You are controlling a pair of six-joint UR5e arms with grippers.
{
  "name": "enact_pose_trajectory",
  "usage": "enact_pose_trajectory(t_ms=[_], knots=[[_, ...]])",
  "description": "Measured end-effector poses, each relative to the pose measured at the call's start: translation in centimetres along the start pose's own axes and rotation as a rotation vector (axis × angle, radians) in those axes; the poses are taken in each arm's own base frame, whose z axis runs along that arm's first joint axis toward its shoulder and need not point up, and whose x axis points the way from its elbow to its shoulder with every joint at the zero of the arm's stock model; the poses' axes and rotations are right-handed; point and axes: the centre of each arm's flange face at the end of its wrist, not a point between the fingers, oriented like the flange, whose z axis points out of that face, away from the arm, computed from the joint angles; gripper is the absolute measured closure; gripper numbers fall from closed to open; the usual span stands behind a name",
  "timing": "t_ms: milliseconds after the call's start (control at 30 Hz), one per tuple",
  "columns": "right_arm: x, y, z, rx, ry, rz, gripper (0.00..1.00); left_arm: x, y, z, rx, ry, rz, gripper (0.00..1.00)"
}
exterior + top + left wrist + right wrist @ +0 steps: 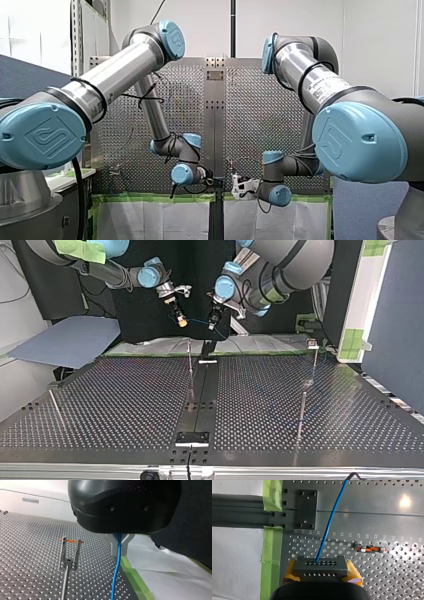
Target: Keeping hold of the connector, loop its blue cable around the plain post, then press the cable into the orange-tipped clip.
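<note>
With the connector (321, 563) clamped in the right gripper (322, 572) between yellow pads (354, 571), near the desk (125, 405) edge, and the left gripper (119, 545) pinched narrow on the blue cable (116, 575), sweep wide round the plain post (190, 371), leaving slack, then aim for the orange-tipped clip (71, 552).
</note>
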Motion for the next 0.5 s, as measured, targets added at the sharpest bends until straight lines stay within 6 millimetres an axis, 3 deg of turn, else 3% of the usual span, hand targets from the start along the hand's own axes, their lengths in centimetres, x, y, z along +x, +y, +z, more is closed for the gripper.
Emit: enact_pose_trajectory(t_ms=[267, 333, 400, 500], knots=[[0.02, 0.23, 0.02, -0.005, 0.003, 0.000, 1.00, -0.46, -0.67, -0.06, -0.050, -0.046, -0.042, 1.00], [0.02, 0.26, 0.02, -0.006, 0.003, 0.000, 1.00, -0.57, -0.78, -0.06, -0.062, -0.057, -0.054, 0.95], [-0.02, 0.30, 0.00, -0.007, 0.002, 0.000, 1.00, -0.64, -0.92, -0.08, -0.066, -0.063, -0.058, 0.78], [-0.10, 0.38, -0.05, -0.009, 0.000, 0.001, 1.00, -0.69, -1.04, -0.12, -0.068, -0.067, -0.058, 0.70]])
